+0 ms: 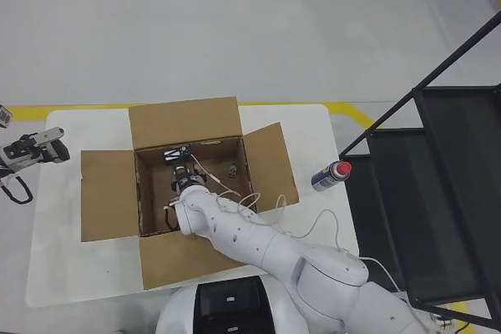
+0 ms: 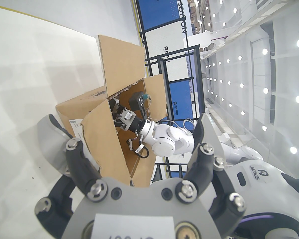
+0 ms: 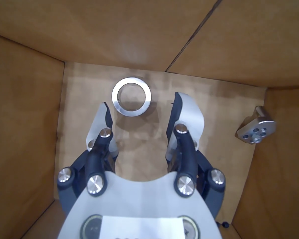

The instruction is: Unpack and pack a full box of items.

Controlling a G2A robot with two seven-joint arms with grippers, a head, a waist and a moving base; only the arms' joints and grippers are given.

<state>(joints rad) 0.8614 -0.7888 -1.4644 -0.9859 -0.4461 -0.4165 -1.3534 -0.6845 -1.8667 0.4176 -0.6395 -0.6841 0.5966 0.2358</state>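
Observation:
An open cardboard box (image 1: pixel 186 122) stands mid-table with its flaps spread. My right gripper (image 1: pixel 186 177) is down inside it, open and holding nothing. In the right wrist view its open fingers (image 3: pixel 142 101) hover just short of a metal ring (image 3: pixel 131 96) lying flat on the box floor (image 3: pixel 139 80). A flanged metal part (image 3: pixel 256 131) lies near the side wall, also seen from above (image 1: pixel 232 172). My left gripper (image 1: pixel 57 144) is open and empty, over the table's left edge, well clear of the box (image 2: pixel 119 60).
A spray can with a red cap (image 1: pixel 331 175) lies on the white table (image 1: pixel 83 267) right of the box. A black metal rack (image 1: pixel 451 167) stands beyond the table's right side. A yellow floor line runs behind the table.

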